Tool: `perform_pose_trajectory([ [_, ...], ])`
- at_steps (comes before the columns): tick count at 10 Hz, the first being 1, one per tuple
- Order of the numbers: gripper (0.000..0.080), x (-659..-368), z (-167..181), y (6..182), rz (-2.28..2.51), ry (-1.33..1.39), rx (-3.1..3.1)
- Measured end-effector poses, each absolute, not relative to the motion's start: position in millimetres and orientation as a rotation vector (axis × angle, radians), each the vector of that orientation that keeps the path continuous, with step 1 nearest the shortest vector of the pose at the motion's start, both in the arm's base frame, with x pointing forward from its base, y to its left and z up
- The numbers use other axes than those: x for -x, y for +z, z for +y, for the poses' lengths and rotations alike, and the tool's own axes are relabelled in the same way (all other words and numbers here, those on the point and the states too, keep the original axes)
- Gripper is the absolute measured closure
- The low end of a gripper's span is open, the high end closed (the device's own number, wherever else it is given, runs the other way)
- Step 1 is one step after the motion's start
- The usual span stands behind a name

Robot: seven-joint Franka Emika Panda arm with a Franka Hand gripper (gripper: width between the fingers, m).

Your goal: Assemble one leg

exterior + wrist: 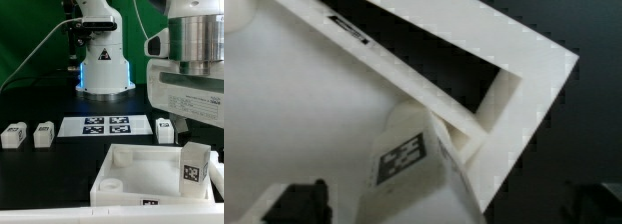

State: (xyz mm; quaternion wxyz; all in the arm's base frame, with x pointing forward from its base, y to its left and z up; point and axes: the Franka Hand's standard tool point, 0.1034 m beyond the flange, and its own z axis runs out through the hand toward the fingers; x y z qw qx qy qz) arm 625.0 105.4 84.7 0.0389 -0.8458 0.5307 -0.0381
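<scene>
At the exterior view's right, the leg (194,165) is standing upright at the near corner of the white tray-like piece (130,178), showing as a small white rectangular post with a black-and-white square tag on its face. The wrist view is showing the same leg (416,160) lying just ahead of the gripper (452,205), between its two dark fingertips (295,203); the jaws are sitting spread apart, and whether they are touching the leg cannot be told. Three more posts are resting beside the marker board (107,127).
</scene>
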Motion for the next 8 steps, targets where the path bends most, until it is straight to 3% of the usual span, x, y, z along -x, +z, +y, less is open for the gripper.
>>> perform_pose_trajectory([
  [8,0.0151,-624.4,105.1,82.9,1.628,-0.115,2.596],
])
